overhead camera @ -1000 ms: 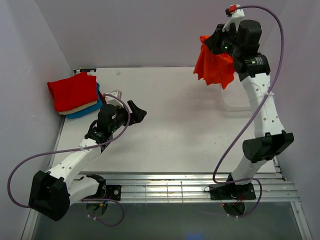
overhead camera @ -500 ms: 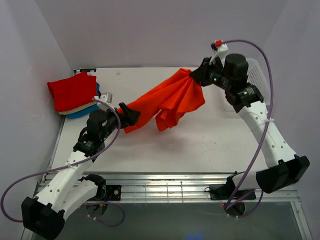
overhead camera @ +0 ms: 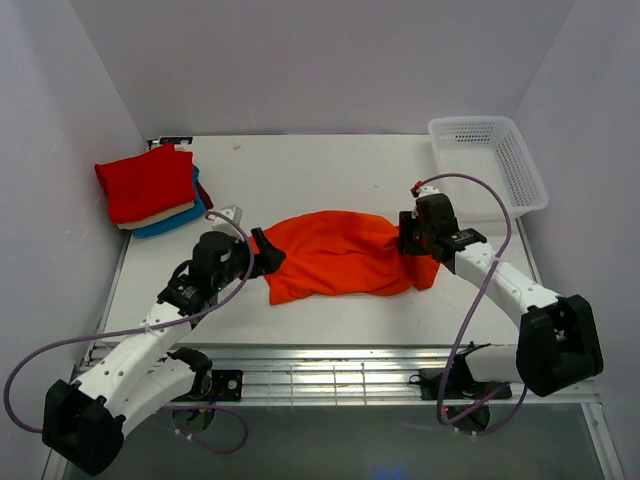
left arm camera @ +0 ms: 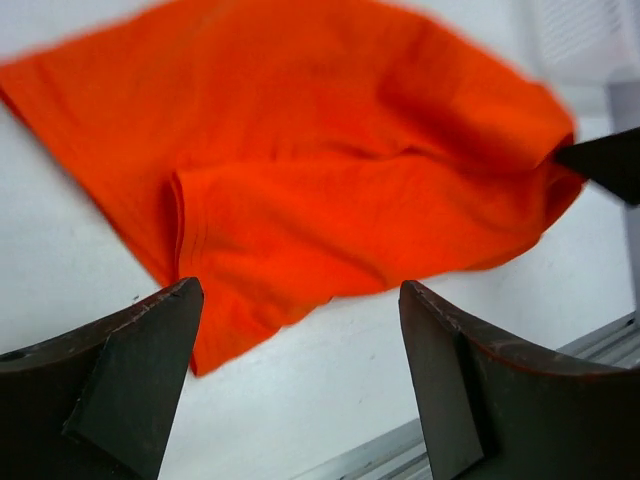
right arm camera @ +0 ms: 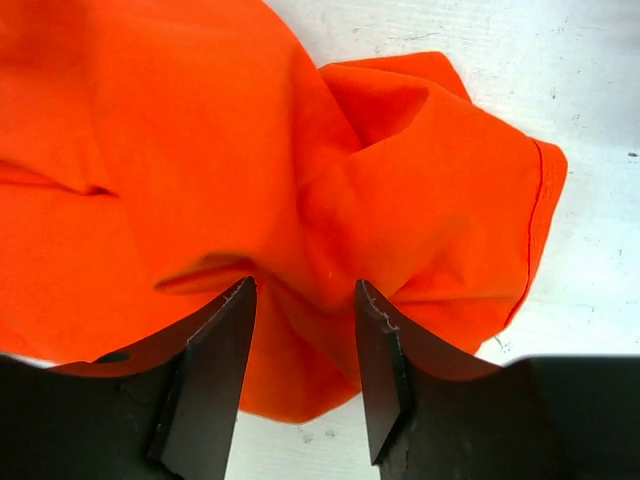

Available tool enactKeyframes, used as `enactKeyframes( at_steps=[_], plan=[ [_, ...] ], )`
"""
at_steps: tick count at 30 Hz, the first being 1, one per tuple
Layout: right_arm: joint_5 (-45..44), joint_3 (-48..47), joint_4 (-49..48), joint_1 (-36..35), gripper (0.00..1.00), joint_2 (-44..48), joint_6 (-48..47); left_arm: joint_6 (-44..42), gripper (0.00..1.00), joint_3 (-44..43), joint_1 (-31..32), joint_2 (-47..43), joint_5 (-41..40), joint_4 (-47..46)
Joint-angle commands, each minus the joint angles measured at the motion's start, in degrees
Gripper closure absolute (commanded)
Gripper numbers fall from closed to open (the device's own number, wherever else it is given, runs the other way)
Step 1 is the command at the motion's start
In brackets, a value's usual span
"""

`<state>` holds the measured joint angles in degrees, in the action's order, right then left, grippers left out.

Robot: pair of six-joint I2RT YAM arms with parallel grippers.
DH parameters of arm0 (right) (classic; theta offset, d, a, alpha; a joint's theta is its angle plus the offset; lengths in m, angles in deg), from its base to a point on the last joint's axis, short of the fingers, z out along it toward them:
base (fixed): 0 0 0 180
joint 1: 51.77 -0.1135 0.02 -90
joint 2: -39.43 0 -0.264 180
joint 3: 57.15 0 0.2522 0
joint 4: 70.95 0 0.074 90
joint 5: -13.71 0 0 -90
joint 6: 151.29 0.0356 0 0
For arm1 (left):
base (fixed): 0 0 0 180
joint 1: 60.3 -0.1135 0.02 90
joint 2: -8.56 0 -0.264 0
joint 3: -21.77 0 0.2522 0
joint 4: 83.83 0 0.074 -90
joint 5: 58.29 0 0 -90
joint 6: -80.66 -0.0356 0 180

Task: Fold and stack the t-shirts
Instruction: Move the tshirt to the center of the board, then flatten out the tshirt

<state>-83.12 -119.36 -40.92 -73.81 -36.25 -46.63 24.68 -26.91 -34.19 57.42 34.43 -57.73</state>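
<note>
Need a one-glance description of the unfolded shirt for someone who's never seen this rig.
On the white table, look mid-front, away from the folded stack in the far-left corner and the mesh basket at far right. The orange t-shirt lies there, spread loose and rumpled. It is the only orange cloth and the only shirt not folded into a rectangle.
</note>
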Motion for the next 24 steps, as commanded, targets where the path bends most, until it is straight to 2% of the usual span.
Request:
enactKeyframes(
  at_steps=[1,5,6,8,14,19,24],
  plan=[
    [-3.2,2.5,-4.2,-2.2,0.49,8.1,-0.8,4.5,0.11,5.1,6.4,1.6,-6.1,4.0],
    [-3.5,4.2,-2.0,-3.3,0.46,13.8,-0.9,13.1,0.13,6.0,21.5,8.1,-21.4,11.9],
    [-3.7,4.3,-0.6,-3.4,0.46,14.7,-0.9,15.0,0.13,6.0,23.1,11.2,-24.7,13.1],
    [-4.2,4.9,0.5,-3.4,0.46,17.6,-0.9,19.5,0.14,6.2,26.4,14.0,-26.5,15.3],
    [-4.9,7.3,2.2,-3.5,0.45,23.6,-1.1,26.0,0.14,5.9,29.6,15.7,-34.5,18.9],
    [-5.2,9.9,1.9,-3.6,0.45,24.9,-1.6,25.6,0.14,5.0,29.7,14.7,-39.0,18.1],
    [-4.4,11.5,2.3,-3.5,0.46,24.8,-0.6,22.9,0.14,5.0,29.7,18.0,-38.5,12.8]
  ],
)
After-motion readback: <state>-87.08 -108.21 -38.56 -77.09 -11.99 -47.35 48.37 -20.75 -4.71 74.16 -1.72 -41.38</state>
